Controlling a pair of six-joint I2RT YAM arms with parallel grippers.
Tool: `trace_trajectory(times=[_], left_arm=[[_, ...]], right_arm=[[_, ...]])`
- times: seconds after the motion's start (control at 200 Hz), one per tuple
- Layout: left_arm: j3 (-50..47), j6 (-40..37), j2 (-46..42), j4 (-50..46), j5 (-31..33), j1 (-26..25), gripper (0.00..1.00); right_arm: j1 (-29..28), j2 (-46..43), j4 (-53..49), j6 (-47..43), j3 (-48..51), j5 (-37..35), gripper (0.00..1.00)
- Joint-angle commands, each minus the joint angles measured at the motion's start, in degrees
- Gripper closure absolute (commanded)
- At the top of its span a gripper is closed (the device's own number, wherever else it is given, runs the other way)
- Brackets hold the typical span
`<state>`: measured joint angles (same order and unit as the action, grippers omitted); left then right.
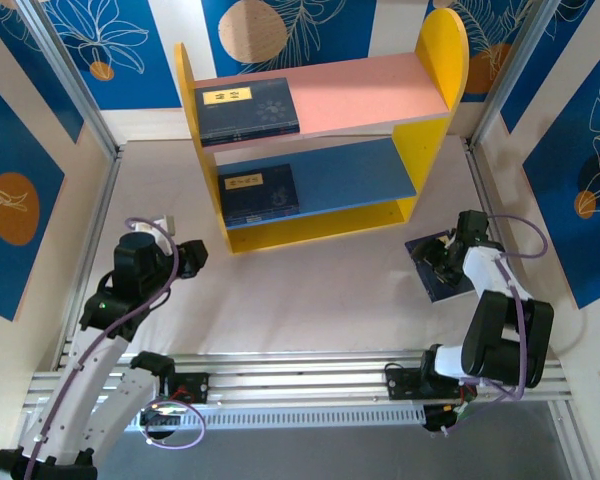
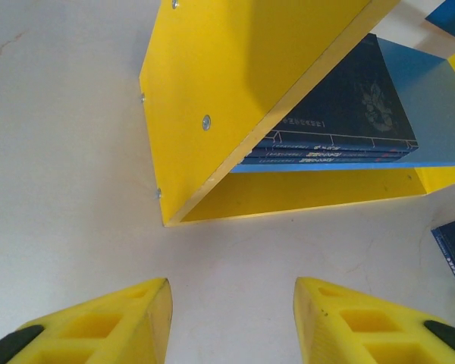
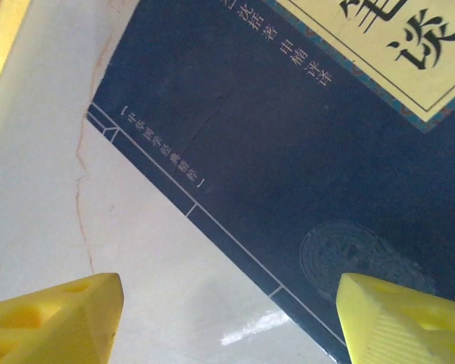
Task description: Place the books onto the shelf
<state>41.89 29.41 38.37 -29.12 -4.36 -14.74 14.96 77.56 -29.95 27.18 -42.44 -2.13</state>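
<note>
Right gripper gapes above the thin flat navy book; left gripper is open, empty. Lying flush, the book may skid from closing fingers.

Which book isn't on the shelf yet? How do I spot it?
Find the yellow shelf at the back. Right of its foot, under the right pincer, a navy book lies flat on the table. The other books sit up on the shelf.
</note>
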Motion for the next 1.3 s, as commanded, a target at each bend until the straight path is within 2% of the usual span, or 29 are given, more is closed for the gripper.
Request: trace_trajectory(times=[0.0,0.165,0.375,0.885,1.111,1.296], left_arm=[[3.17,-2.43,0.20,-2.01,1.34,0.33,0.54],[4.39,-3.68,0.35,-3.55,1.83,0.33,0.54],[5.45,-4.49,0.83,-4.63,1.83,0.33,0.54],[8.38,-5.86,1.90,-6.81,2.69,0.33,0.54],[8.39,-5.59,1.97,-6.76,2.26,0.33,0.54],[8.08,-5.72,2.53,-7.15,3.18,0.33,0.54]], right_arm=[[-0.72,2.81,-1.05,-1.24,-2.01,-0.71,0.25],[-2.10,6.53,-1.08,-1.73,-3.17,-0.53,0.26],[-4.73,9.92,-0.29,-2.67,-4.15,6.16,0.27],[-15.56,15.68,-5.53,-4.53,-9.45,11.09,0.28],[-23.36,17.09,-5.49,-2.12,-9.69,12.23,0.28],[-31.56,17.41,-5.65,1.81,-9.47,9.39,0.28]])
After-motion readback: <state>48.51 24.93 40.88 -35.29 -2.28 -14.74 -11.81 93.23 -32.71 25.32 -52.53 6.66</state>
